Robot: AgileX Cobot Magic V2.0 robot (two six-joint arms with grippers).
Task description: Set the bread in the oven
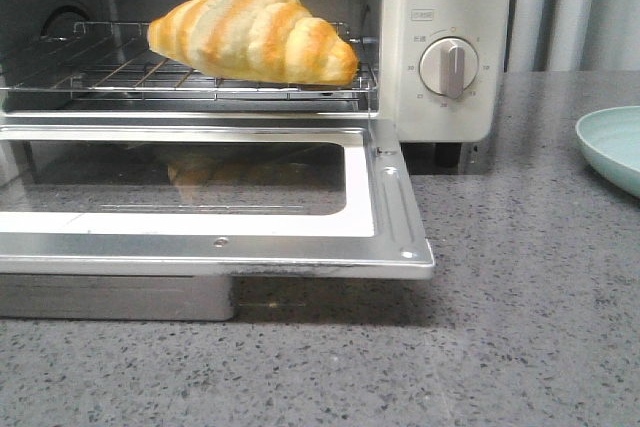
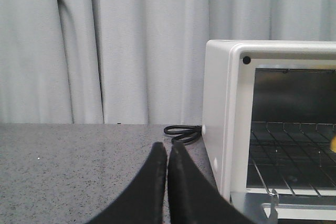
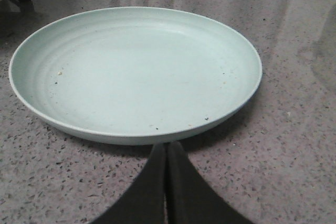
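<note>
With bread (image 1: 255,34) lying on oven (image 1: 445,37) rack, placing looks done. Door (image 1: 210,197) down, perhaps left to close. Left gripper (image 2: 167,153) and right gripper (image 3: 166,150) pressed together, empty.

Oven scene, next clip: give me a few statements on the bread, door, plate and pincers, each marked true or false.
1. The bread lies on the wire rack inside the oven. True.
2. The oven door is shut. False: it is dropped open, lying flat.
3. The plate holds a second roll. False: only crumbs show on it.
4. The left pincer is shut and holds nothing. True.
5. The right pincer grips the plate rim. False: it is shut just short of the plate, holding nothing.
</note>
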